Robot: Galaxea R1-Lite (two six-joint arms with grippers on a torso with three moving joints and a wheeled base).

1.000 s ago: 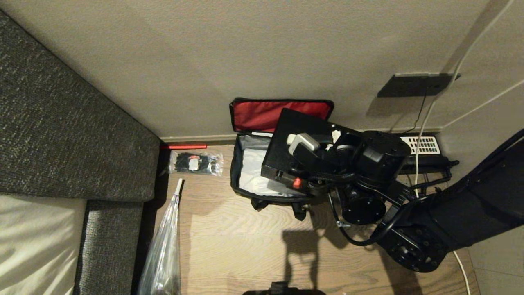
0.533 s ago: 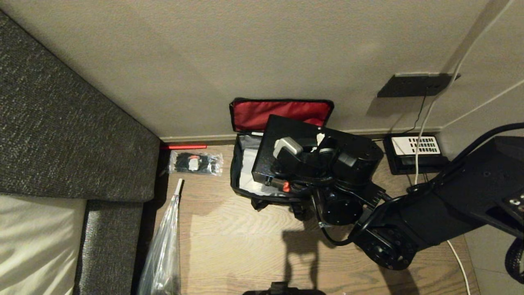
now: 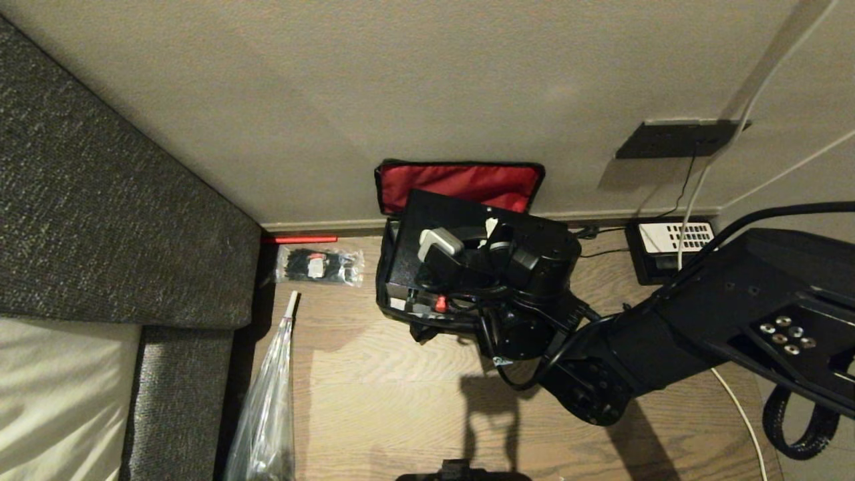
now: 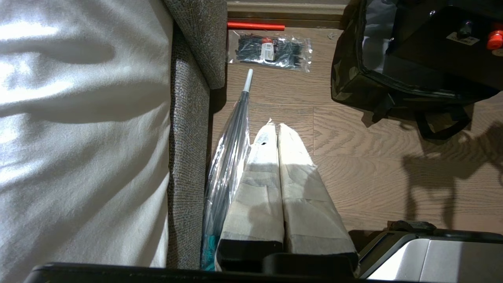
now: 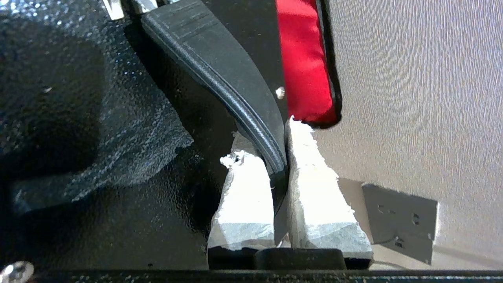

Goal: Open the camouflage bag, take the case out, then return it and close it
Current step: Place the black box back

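Observation:
The camouflage bag (image 3: 381, 288) stands open on the floor against the wall, its red lid lining (image 3: 461, 184) leaning back. The black case (image 3: 434, 214) hangs tilted over the bag's mouth and hides most of the inside; its red latch (image 3: 440, 304) faces the near side. My right gripper (image 3: 491, 232) is above the case. In the right wrist view this gripper (image 5: 267, 141) is shut on the case's black handle (image 5: 220, 59). My left gripper (image 4: 275, 127) is shut and holds nothing, parked over the floor beside the sofa. From there the bag (image 4: 349, 78) and case (image 4: 432, 55) show.
A grey sofa (image 3: 100, 200) with a white cushion fills the left. On the floor lie a packet of black cable ties (image 3: 319, 266), a long clear-wrapped item (image 3: 267, 401) and a red rod (image 3: 299, 238). A black telephone (image 3: 674, 247) and cables are on the right by the wall.
My right arm has swung left and carried the case with it. The case hung over the bag's right side before; it now covers the bag's opening and the grey-white inside.

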